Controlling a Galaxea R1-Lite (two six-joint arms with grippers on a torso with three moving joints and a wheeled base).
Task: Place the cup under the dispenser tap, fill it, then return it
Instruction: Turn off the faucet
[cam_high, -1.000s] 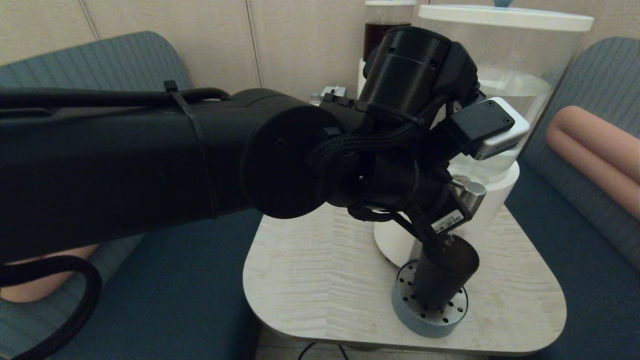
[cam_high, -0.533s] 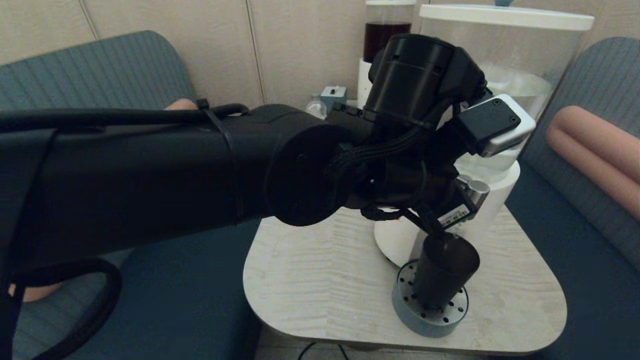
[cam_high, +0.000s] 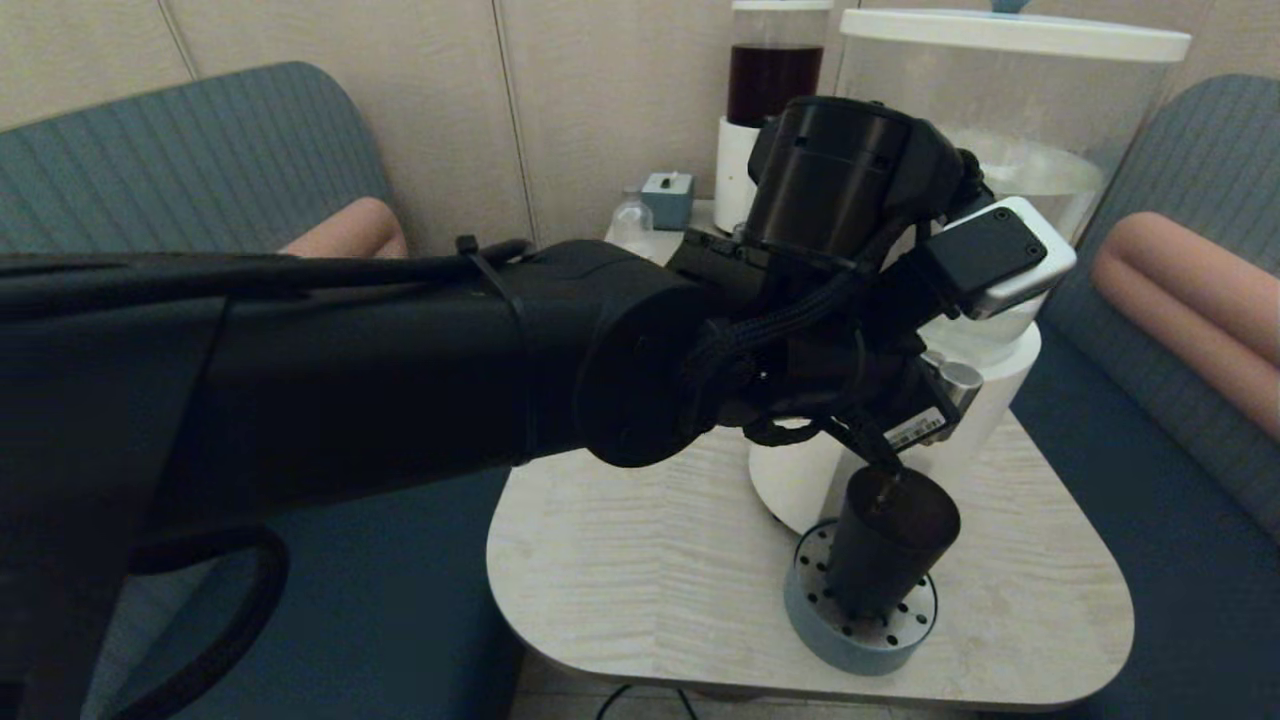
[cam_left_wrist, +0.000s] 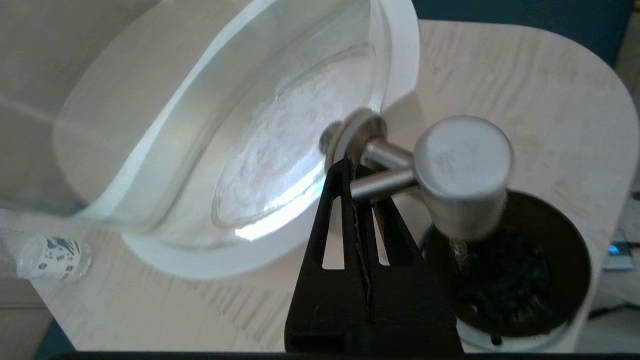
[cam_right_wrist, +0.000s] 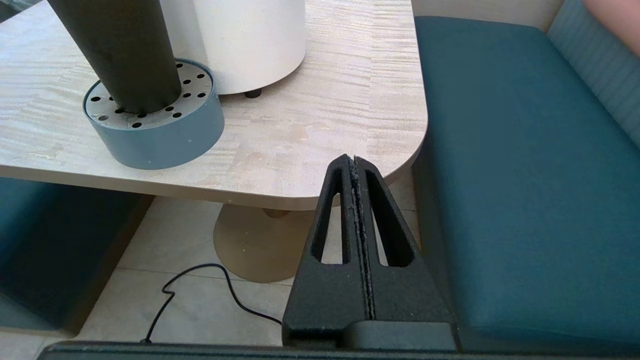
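Observation:
The dark cup (cam_high: 885, 545) stands upright on a round blue-grey perforated drip tray (cam_high: 860, 625), directly below the steel dispenser tap (cam_left_wrist: 462, 170). A thin trickle of water (cam_left_wrist: 457, 247) hangs under the spout, and the liquid inside the cup (cam_left_wrist: 505, 285) looks rippled. My left gripper (cam_left_wrist: 352, 165) is shut and empty. Its tips rest against the thin steel rod (cam_left_wrist: 382, 182) behind the spout, beside the tank's white base (cam_high: 995, 400). My right gripper (cam_right_wrist: 353, 159) is shut and parked low off the table's front right corner.
A smaller dispenser with dark liquid (cam_high: 775, 80), a small clear bottle (cam_high: 632, 225) and a little blue-grey box (cam_high: 667, 197) stand at the back of the table (cam_high: 640, 560). Teal sofa seats flank the table. A black cable (cam_right_wrist: 200, 285) lies on the floor.
My left arm's wrist has shifted slightly right beside the tap. The cup and the drip tray have not moved.

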